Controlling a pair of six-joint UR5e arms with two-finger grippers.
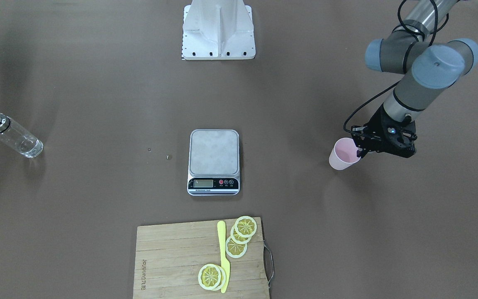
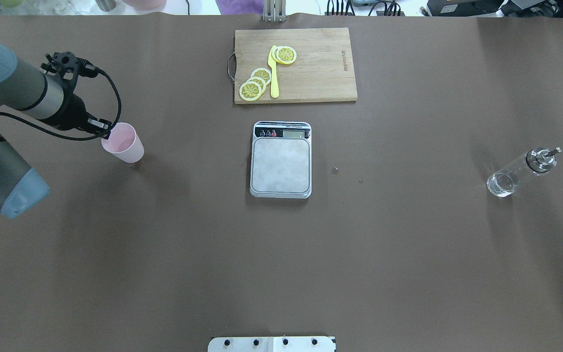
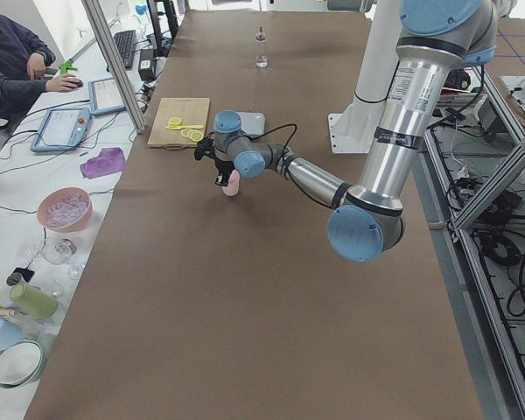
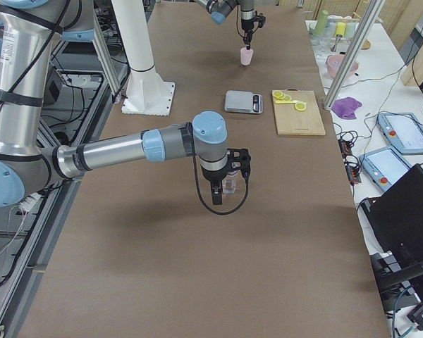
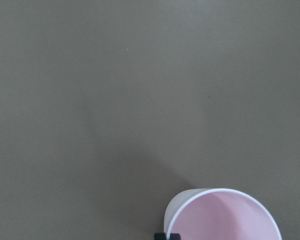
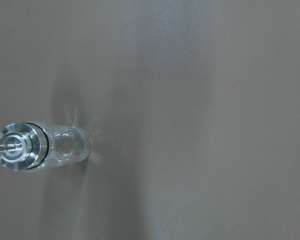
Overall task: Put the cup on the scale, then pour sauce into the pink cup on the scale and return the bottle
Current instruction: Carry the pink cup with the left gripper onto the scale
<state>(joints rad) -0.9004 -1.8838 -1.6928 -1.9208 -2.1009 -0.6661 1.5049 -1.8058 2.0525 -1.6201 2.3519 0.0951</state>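
The pale pink cup [image 1: 342,155] [image 2: 124,143] is far to the robot's left of the scale, upright. My left gripper [image 1: 361,151] [image 2: 105,133] is shut on its rim; one black fingertip [image 5: 167,235] shows outside the rim in the left wrist view, where the cup [image 5: 225,220] looks empty. The scale [image 1: 214,151] [image 2: 280,164] sits at the table's middle with a bare platform. The clear glass bottle [image 1: 13,133] [image 2: 521,168] [image 6: 45,147] stands upright far to the robot's right. My right gripper [image 4: 222,191] hangs to the right of it; I cannot tell if it is open or shut.
A wooden cutting board [image 1: 172,257] [image 2: 320,68] with lemon slices and a yellow knife [image 1: 223,257] lies beyond the scale, on the operators' side. Two small specks [image 1: 169,157] lie between scale and bottle. The robot base [image 1: 219,29] stands behind the scale.
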